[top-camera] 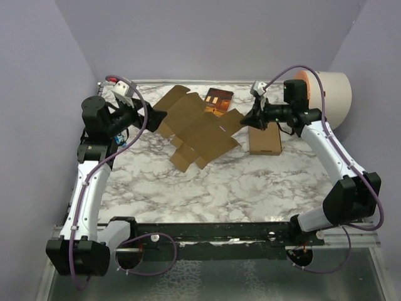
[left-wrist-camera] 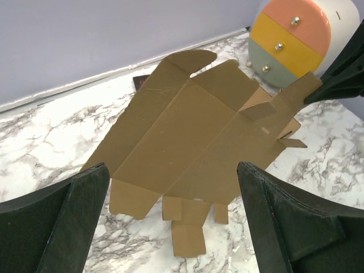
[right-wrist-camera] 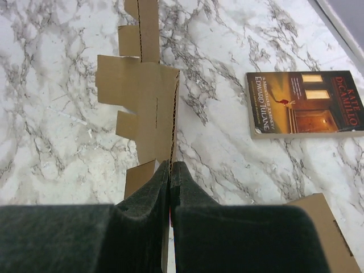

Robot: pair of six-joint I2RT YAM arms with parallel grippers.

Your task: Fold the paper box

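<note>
While the paper box (top-camera: 200, 128), a flat die-cut cardboard sheet, is spread at the back middle of the counter (top-camera: 250, 188), its right flap is pinched between the pressed-together fingers of the right end effector (top-camera: 245, 119). The left end effector (top-camera: 158, 118) is held spread wide just beside the sheet's left edge, with nothing gripped.

No fold appears to be made yet. The step is judged best done with the right pinch used as a firm anchor. The left fingers should be closed on a side panel near a scored crease, and that panel turned along the crease so the tabs are not crumpled.

An Edward Tulane book (top-camera: 218, 101) is seen just behind the sheet, and a bigger brown carton (top-camera: 265, 140) beside the right end effector, so a snag is possible.

The counter is patterned as white marble with grey veins. It is enclosed by lilac walls (top-camera: 207, 37), and a pastel drawer unit (left-wrist-camera: 290, 42) is set at the back right.
</note>
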